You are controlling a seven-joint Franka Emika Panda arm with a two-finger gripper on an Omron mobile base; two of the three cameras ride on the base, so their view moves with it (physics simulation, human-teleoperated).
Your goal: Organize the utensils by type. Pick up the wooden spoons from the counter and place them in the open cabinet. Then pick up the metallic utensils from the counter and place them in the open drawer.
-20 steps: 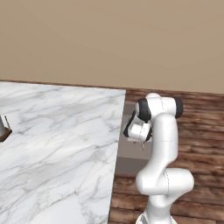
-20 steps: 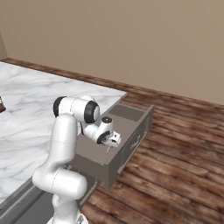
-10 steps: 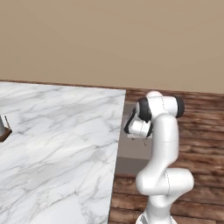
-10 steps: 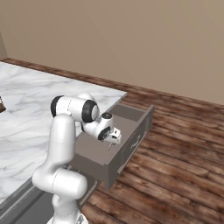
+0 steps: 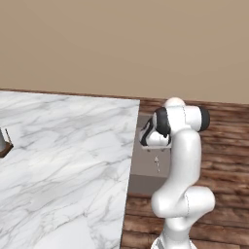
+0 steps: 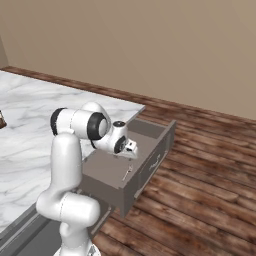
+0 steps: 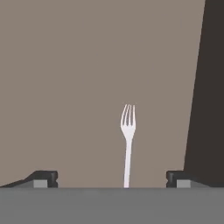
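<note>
The hand hangs over the open drawer, its two dark fingertips spread wide apart with nothing between them. A small silvery fork lies flat on the plain grey-brown floor of the drawer, free of the hand. In the hand view its handle runs down the middle between the fingertips and its tines point away toward the top of that view, with the dark drawer wall standing along the right side.

From the right base view the fork lies on the drawer floor just below the hand, near the drawer's front panel, which is pulled out over the brown wooden floor. From the left base view the hand sits just past the right edge of the white marble worktop, above the drawer, and the fork shows as a thin pale sliver under it.

The arm's white elbow bends over the drawer beside the worktop's corner. At the left edge of the worktop a small dark brown object is cut off by the frame, too little of it showing to tell what it is. A plain tan wall stands behind.
</note>
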